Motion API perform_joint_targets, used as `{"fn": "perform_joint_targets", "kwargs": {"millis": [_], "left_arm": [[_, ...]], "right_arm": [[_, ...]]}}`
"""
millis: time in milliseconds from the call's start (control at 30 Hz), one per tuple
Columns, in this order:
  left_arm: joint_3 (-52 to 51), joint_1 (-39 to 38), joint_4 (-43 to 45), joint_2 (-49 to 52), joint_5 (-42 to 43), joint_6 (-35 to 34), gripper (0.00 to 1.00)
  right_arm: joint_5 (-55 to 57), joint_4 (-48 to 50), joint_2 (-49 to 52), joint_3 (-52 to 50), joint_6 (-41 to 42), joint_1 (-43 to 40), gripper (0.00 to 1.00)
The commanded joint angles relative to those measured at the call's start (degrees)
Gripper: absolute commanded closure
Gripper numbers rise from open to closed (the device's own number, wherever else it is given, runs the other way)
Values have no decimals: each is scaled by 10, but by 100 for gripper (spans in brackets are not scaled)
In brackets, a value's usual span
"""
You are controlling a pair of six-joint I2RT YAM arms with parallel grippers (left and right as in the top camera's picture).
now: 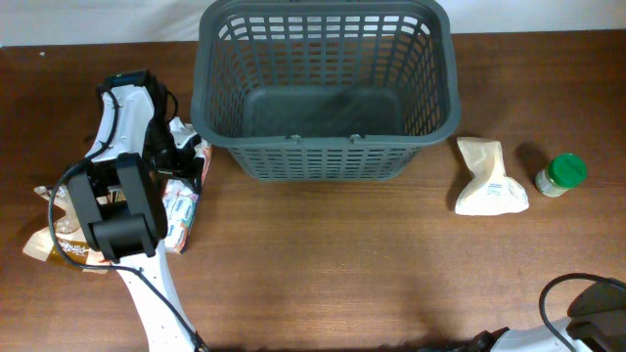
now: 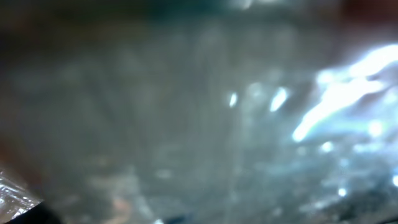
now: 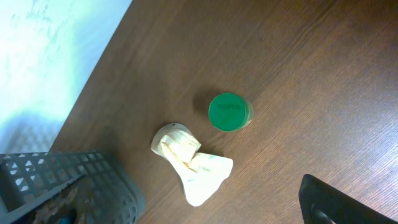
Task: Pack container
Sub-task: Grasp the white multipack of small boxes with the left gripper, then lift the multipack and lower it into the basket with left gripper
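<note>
The container (image 1: 323, 161) stood at the far middle of the tabletop (image 1: 342, 274). The left hand (image 1: 184, 156) was down among a heap of packets (image 1: 179, 210) just left of it. Its wrist view was a blur of what may have been shiny wrap, so I could not tell whether it gripped anything. To the container's right a cream pouch (image 1: 489, 179) lay near a green-lidded jar (image 1: 560, 174). The right hand (image 3: 348, 202) showed only as a dark corner, open and empty.
</note>
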Motion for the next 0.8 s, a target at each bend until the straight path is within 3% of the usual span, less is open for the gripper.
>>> {"fn": "perform_joint_targets", "kwargs": {"millis": [0,67,133,200,267,467,667,767], "left_arm": [[0,-22,4,42,0,34,27],[-2,-31,2,55,-1,49,30],[-3,-37,-7,66,-12,48,40],[-3,-40,-24,66,-23,52,63],[2,-39,-42,65,-38,52,98],[101,-29,-108,43,-44,-2,98],[230,-3,-107,-78,-133,-96,98],[325,4,-96,-132,-140,-106,98]], "right_arm": [[-2,0,3,1,-1,0,1],[-2,0,3,1,-1,-1,1],[-2,0,3,1,-1,-1,1],[-2,0,3,1,-1,-1,1],[-2,0,3,1,-1,0,1],[-2,0,3,1,-1,-1,1],[-2,0,3,1,-1,-1,1],[-2,0,3,1,-1,-1,1]]}}
